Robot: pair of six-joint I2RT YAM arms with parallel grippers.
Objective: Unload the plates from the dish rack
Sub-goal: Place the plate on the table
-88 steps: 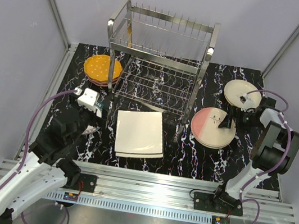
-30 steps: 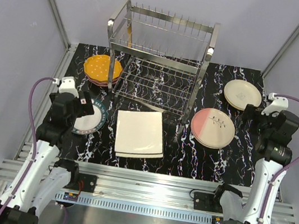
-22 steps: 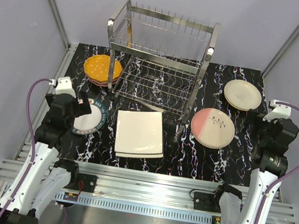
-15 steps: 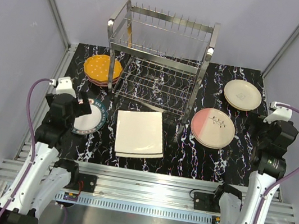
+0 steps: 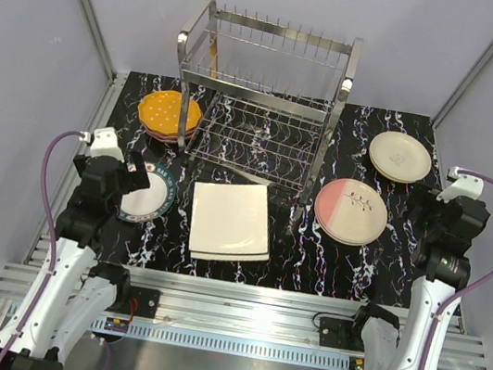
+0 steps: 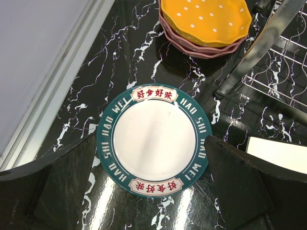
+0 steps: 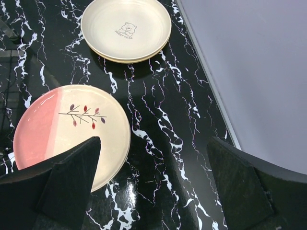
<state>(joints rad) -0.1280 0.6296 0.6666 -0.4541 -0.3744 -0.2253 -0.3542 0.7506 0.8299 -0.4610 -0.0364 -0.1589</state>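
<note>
The chrome dish rack (image 5: 259, 103) stands at the back middle with no plate in its pegs. All the plates lie flat on the table. An orange plate (image 5: 169, 114) (image 6: 206, 19) tops a maroon-pink one. A white plate with a green lettered rim (image 5: 144, 195) (image 6: 154, 140) lies under my open left gripper (image 5: 130, 178) (image 6: 151, 140), which hovers above it without touching. The square cream plate (image 5: 230, 220) sits in the middle. My open right gripper (image 5: 423, 206) (image 7: 154, 140) hangs over bare table, between the pink-and-cream plate (image 5: 350, 211) (image 7: 72, 134) and the table's right edge. The round cream plate (image 5: 399, 157) (image 7: 125, 28) lies farther back.
The black marbled table (image 5: 309, 261) is bounded by grey walls and metal rails at the left (image 6: 62, 81) and right (image 7: 206, 81). A rack post (image 6: 259, 48) rises just right of the orange stack. The aluminium base rail (image 5: 238, 296) runs along the near edge.
My right arm has drawn back from the plate it was over and risen well up; my left arm has moved to the left and sunk a little. In the last half second they hardly move. The plates stay where they lie.
</note>
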